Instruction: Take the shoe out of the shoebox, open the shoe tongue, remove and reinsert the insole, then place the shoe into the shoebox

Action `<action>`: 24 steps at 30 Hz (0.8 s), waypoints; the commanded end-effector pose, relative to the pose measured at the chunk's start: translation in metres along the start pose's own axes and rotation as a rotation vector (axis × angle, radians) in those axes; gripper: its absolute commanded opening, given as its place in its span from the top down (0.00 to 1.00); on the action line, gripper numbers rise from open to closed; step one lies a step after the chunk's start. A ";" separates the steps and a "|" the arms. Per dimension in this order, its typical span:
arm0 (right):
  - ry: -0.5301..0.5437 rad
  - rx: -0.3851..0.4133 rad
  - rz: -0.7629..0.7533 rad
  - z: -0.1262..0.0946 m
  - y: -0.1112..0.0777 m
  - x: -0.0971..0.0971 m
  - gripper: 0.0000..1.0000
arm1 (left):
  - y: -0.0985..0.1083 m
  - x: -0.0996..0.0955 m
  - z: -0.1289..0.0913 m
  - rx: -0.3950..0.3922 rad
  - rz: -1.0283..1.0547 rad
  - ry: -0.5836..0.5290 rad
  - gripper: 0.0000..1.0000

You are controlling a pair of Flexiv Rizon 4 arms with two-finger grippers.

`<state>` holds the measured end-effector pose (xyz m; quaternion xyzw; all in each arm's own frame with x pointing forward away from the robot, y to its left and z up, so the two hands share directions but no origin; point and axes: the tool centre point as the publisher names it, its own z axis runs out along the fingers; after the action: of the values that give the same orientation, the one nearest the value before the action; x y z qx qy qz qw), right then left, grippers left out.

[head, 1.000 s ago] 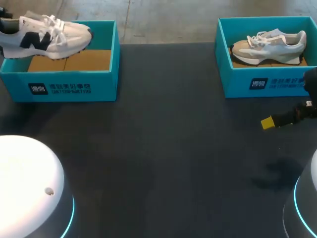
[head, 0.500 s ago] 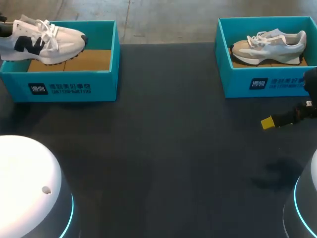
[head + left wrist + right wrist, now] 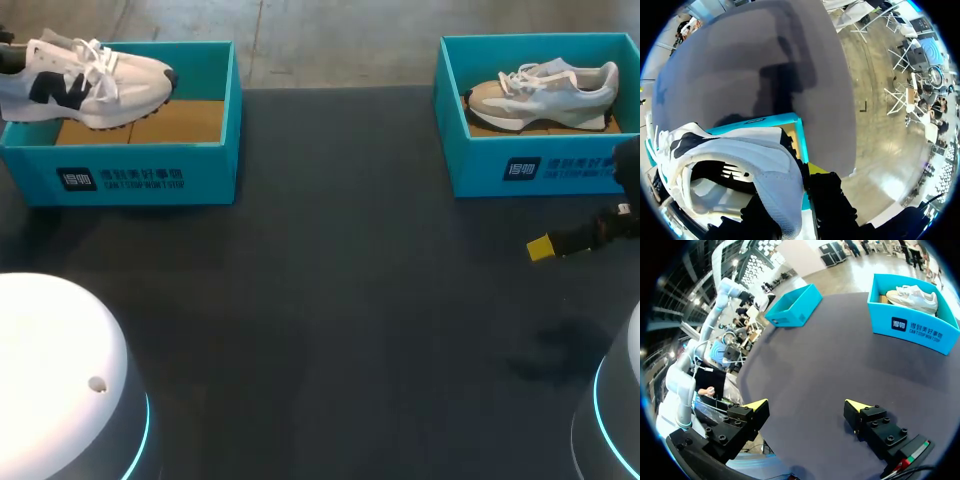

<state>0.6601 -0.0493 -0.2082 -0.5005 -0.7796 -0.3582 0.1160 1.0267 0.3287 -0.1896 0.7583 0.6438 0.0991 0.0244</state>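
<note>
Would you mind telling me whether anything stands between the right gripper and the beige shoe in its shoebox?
Only the front wall of the shoebox, which faces the open right gripper. Nothing else shows on the table between it and the beige shoe.

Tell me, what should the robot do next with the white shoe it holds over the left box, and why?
Probably lower the white shoe into the left shoebox. The left claw grips its heel, holding it above the left shoebox; it likely just needs to go back into that empty box.
</note>
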 end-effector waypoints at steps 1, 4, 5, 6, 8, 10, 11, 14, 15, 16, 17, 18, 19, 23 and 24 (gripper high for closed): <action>-0.003 0.001 0.001 0.001 0.000 0.000 0.00 | 0.000 -0.005 0.002 0.006 0.000 0.003 1.00; -0.003 0.001 0.001 0.001 0.000 0.000 0.00 | 0.002 -0.009 0.005 0.023 -0.013 0.012 1.00; -0.003 0.001 0.001 0.001 0.000 0.000 0.00 | 0.003 -0.009 0.005 0.024 -0.021 0.012 1.00; -0.003 0.001 0.001 0.001 0.000 0.000 0.00 | 0.004 -0.010 0.005 0.025 -0.024 0.011 1.00; -0.003 0.001 0.001 0.001 0.000 0.000 0.00 | 0.006 -0.012 0.005 0.023 -0.040 0.015 1.00; -0.003 0.001 0.001 0.001 0.000 0.000 0.00 | 0.008 -0.013 0.006 0.023 -0.056 0.015 1.00; -0.003 0.001 0.001 0.001 0.000 0.000 0.00 | 0.010 -0.014 0.007 0.022 -0.063 0.015 1.00; -0.003 0.001 0.001 0.001 0.000 0.000 0.00 | 0.014 -0.017 0.010 0.020 -0.078 0.020 1.00; -0.003 0.001 0.001 0.001 0.000 0.000 0.00 | 0.015 -0.017 0.011 0.020 -0.082 0.022 1.00; -0.003 0.001 0.001 0.001 0.000 0.000 0.00 | 0.016 -0.018 0.013 0.019 -0.092 0.025 1.00; -0.003 0.001 0.001 0.001 0.000 0.000 0.00 | 0.018 -0.018 0.015 0.018 -0.098 0.030 1.00; -0.003 0.001 0.001 0.001 0.000 0.000 0.00 | 0.019 -0.018 0.017 0.019 -0.107 0.032 1.00; -0.003 0.001 0.001 0.001 0.000 0.000 0.00 | 0.020 -0.018 0.018 0.020 -0.115 0.032 1.00; -0.003 0.001 0.001 0.001 0.000 0.000 0.00 | 0.026 -0.018 0.026 0.021 -0.150 0.041 1.00; -0.003 0.001 0.001 0.001 0.000 0.000 0.00 | 0.026 -0.018 0.028 0.023 -0.154 0.040 1.00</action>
<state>0.6601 -0.0493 -0.2082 -0.5005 -0.7796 -0.3582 0.1160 1.0477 0.3104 -0.2115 0.7051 0.7009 0.1070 0.0132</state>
